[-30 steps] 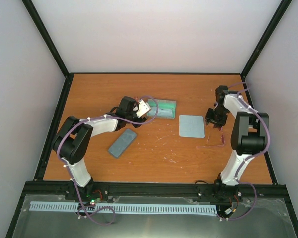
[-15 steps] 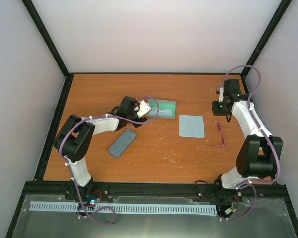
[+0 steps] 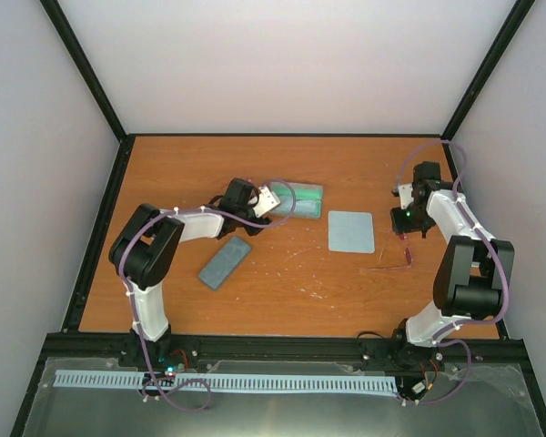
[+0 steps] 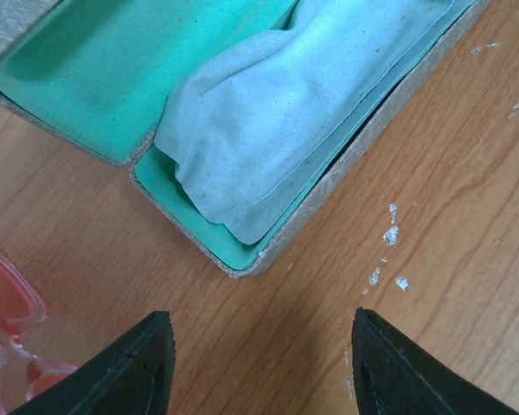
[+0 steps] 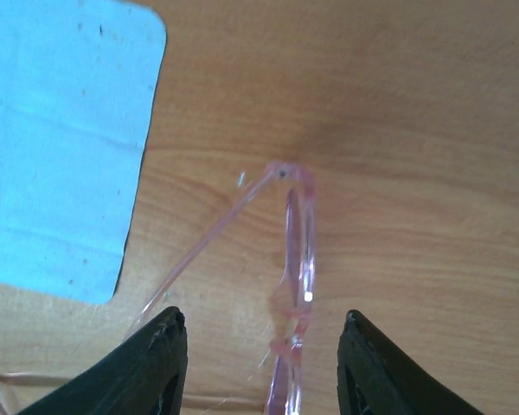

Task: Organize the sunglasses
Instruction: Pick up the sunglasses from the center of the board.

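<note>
Open case [image 4: 95, 69] holds cloth [image 4: 277, 112]; closed case [image 3: 225, 263], flat cloth [image 3: 351, 231] apart.

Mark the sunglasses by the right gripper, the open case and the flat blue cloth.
sunglasses [image 5: 299, 251]: right wrist view, thicker pink bar.
open case [image 4: 78, 69]: left wrist view, green lining.
flat cloth [image 3: 351, 231]: top view, centre.

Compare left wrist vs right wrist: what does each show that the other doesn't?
Left wrist only: an open case with teal lining, a crumpled cloth tucked inside it, and the edge of a red-pink frame at the lower left.
Right wrist only: a flat blue cloth lying on the wood, with the see-through pink sunglasses beside it, under the right gripper.
Both: the wooden table, and jaws apart with nothing gripped. The left gripper hangs over bare wood near the case.
</note>
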Controlling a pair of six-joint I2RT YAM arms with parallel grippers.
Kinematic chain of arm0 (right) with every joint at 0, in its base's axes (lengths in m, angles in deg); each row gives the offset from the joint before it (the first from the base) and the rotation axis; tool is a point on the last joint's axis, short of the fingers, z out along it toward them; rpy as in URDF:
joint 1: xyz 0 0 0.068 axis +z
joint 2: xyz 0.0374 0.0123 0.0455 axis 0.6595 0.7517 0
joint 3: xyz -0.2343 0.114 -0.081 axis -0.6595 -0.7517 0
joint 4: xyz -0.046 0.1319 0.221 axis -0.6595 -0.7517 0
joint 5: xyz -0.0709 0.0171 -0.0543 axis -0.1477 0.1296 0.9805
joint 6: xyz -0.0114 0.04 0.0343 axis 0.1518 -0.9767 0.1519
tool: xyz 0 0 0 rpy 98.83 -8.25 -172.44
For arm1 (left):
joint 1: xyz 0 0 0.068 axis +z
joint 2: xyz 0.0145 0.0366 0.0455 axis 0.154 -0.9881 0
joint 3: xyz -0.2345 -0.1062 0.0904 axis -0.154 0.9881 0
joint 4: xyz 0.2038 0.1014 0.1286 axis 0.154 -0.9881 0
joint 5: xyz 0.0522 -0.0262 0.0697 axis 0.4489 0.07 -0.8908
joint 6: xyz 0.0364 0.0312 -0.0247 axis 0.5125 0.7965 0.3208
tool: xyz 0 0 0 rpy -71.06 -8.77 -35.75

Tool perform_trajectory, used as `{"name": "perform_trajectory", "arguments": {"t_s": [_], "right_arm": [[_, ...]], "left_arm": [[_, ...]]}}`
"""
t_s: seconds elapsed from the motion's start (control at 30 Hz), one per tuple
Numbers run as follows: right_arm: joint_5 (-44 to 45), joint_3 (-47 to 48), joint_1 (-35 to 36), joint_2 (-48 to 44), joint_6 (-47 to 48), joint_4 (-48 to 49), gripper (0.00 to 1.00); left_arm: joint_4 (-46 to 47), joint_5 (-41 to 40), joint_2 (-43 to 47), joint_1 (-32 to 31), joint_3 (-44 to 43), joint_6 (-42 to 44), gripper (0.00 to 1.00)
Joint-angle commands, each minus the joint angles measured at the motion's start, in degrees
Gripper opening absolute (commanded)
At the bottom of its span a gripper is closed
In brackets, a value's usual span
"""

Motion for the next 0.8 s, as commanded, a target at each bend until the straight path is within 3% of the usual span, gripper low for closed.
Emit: {"name": "perform_trajectory", "arguments": {"t_s": [0.0, 0.43, 0.77], "right_arm": [[-0.8, -1.9, -0.4, -1.7, 4.5, -2.1, 0.48], [6.9, -3.0, -1.6, 2.4, 4.6, -3.5, 0.40], [5.3, -2.1, -1.8, 6.1, 4.2, -4.0, 0.35]], "left_arm": [[0.8, 1.2, -1.5, 0.6, -3.2, 1.8, 0.57], [0.4, 2.3, -3.6, 0.6, -4.4, 2.2, 0.57], [0.0, 2.8, -4.6, 0.6, -5.4, 2.3, 0.57]]}}
